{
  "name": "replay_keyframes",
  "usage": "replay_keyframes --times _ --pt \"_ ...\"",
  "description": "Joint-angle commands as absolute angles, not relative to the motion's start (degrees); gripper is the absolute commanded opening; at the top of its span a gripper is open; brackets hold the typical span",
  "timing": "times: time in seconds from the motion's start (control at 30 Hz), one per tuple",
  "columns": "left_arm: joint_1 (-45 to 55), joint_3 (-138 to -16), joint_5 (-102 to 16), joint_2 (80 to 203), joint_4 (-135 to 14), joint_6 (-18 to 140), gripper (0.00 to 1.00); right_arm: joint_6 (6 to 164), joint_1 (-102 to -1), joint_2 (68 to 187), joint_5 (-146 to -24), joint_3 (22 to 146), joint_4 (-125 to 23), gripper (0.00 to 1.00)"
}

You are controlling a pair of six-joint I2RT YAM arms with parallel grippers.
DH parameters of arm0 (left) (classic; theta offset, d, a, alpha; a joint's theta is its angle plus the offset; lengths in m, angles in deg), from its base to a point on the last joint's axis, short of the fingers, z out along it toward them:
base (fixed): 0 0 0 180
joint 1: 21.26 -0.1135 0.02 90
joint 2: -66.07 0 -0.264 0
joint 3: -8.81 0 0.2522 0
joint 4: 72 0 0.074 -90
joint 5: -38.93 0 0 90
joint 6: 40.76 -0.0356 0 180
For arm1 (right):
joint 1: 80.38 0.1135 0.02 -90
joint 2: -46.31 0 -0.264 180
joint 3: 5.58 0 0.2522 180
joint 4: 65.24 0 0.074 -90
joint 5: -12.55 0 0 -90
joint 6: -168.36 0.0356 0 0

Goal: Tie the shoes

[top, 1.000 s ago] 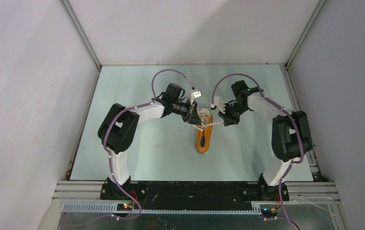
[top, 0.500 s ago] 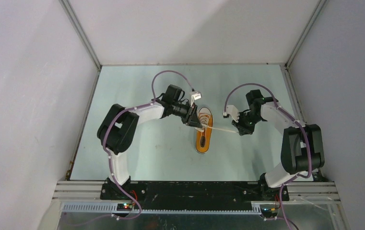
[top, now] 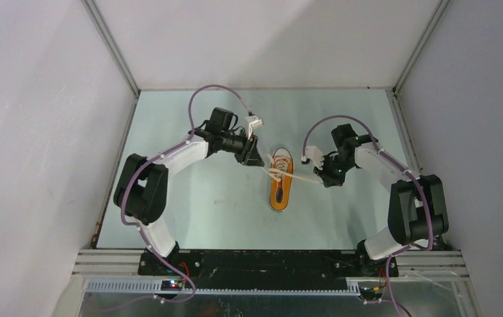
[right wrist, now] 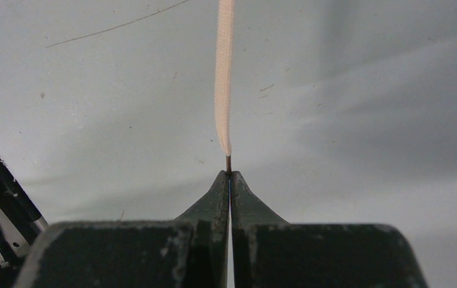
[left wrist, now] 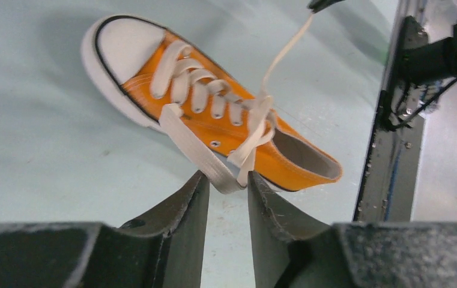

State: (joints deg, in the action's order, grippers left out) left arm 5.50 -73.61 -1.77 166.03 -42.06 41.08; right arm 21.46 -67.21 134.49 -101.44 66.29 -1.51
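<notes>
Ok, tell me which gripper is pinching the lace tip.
The right gripper, shut on the lace tip; the left gripper is open around a lace loop.

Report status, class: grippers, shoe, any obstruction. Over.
Left gripper open, lace loop between its jaws. Right gripper shut on lace tip. Orange sneaker upright, no bow yet. Nothing in the way.

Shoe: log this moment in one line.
shoe: on table | left gripper: open around lace loop | right gripper: shut on taut lace end

No readable text, label, brand or number anywhere.
</notes>
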Motion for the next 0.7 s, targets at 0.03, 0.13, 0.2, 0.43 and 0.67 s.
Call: replay_keyframes --times 0.03,0.13,0.2,0.43,0.67 --pt "4.3 -72.4 -7.7 164.7 -44.3 46.7 0.43 22.5 -68.1 133.3 -101.1 66.5 -2.5 0.0" --pt "4.3 -72.3 -13.0 166.9 -47.9 58.8 0.59 22.6 -68.0 133.1 -101.3 66.5 -2.3 0.0" --pt "4.4 -71.8 -11.3 168.2 -50.7 65.7 0.64 22.6 -67.9 133.2 -101.2 66.5 -2.3 0.0" --pt "5.2 -73.9 -10.3 172.9 -50.1 71.0 0.58 22.4 -67.2 133.5 -100.5 66.6 -2.8 0.0" --pt "4.4 -73.3 -14.7 169.3 -45.6 67.4 0.09 23.4 -69.0 132.6 -99.5 66.6 -2.7 0.0"
